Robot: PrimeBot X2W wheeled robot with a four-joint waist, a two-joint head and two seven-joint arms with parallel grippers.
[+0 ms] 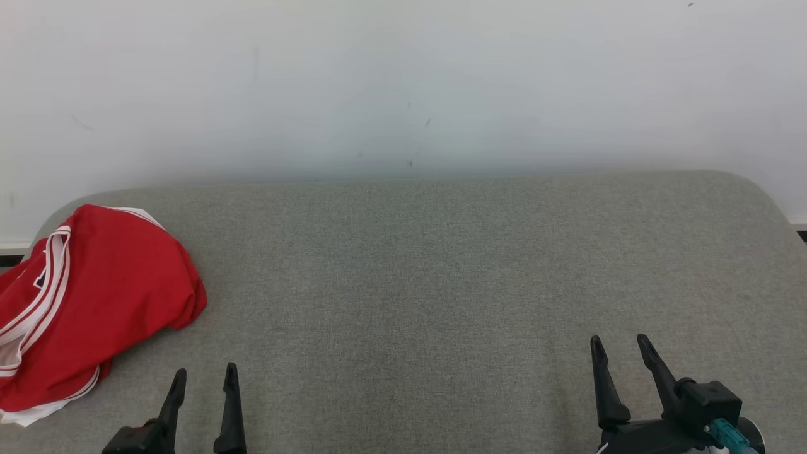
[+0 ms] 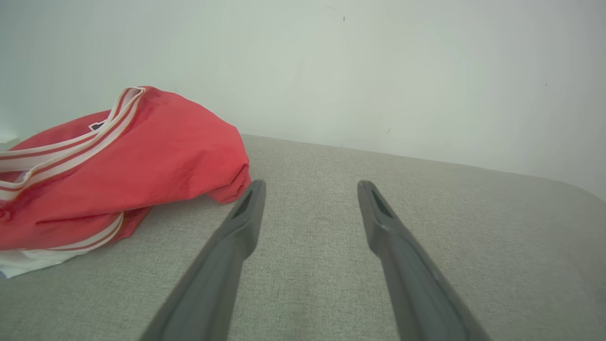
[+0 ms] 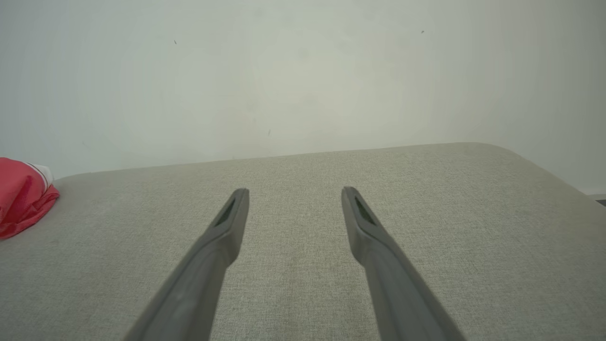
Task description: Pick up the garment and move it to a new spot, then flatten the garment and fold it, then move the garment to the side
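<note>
The garment (image 1: 94, 296) is a red top with white-striped trim, lying bunched in a heap at the left end of the grey padded surface. The left wrist view shows the garment (image 2: 118, 170) up close, just left of my left fingertips. My left gripper (image 1: 205, 375) stands open near the front edge, a short way right of the heap, holding nothing; from its own wrist the left gripper (image 2: 311, 187) has bare fabric surface between its fingers. My right gripper (image 1: 619, 343) stands open at the front right, far from the cloth. In the right wrist view the right gripper (image 3: 294, 193) is empty and the garment (image 3: 21, 196) peeks in at the left edge.
The grey padded surface (image 1: 441, 284) stretches wide between the heap and the right end, with rounded far corners. A plain white wall (image 1: 403, 82) rises right behind it.
</note>
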